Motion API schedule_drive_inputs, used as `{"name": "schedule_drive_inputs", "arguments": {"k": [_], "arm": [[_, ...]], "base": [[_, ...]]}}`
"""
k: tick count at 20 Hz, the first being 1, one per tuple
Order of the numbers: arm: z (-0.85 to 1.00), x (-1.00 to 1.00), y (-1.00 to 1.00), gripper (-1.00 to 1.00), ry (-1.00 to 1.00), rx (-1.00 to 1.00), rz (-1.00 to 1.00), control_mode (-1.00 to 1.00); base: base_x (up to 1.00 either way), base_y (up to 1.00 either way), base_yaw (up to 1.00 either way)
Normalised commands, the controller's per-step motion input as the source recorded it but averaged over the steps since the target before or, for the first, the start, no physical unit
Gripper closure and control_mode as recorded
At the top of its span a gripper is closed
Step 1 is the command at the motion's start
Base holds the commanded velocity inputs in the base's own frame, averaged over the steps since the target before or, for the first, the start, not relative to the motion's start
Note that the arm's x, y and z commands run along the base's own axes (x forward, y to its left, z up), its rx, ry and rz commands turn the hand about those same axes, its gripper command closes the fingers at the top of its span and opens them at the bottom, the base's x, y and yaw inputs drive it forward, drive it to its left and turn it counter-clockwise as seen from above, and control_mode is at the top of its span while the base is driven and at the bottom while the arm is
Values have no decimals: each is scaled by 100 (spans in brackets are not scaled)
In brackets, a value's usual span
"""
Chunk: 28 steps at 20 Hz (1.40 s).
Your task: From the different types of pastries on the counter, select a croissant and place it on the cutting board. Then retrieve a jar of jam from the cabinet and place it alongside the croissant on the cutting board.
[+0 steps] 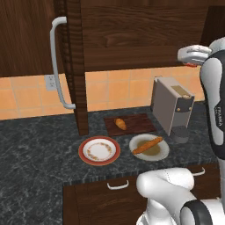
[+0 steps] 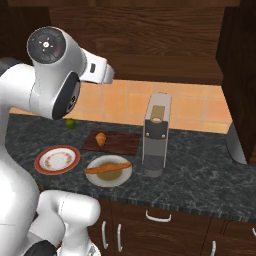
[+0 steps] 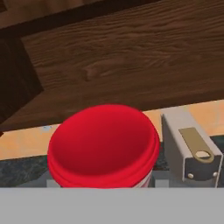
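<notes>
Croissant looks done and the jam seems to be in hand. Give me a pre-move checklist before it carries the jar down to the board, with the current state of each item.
1. Croissant on the cutting board: ok, it lies on the board's left part.
2. Jar of jam at the gripper: ok, its red lid sits right at the hand camera; the gripper appears shut on it.
3. Fingers' hold on the jar: cannot tell, the contact is hidden.
4. Free spot beside the croissant: ok, the board's right part is bare.
5. Obstacles near the drop: not ok, the grey appliance stands just right of the board.
6. Cabinet door: not ok, it stands open, its edge toward the counter.
</notes>
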Motion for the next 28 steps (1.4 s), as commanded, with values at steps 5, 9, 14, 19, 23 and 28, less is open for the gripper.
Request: {"name": "schedule_drive_inputs", "arguments": {"k": [5,9,14,19,23,28], "arm": [[-42,-58,5,100,1,-12,0,-100],[-22,-39,4,100,0,-10,-2,-100],[-28,-14,10,100,5,-11,-4,-100],[-35,10,19,100,27,-6,-4,-100],[-24,31,8,100,33,-1,-1,-100],[-48,34,2,100,21,-3,0,-100]], "base": [[0,0,0],[0,0,0],[0,0,0],[0,0,0],[0,0,0],[0,0,0]]}}
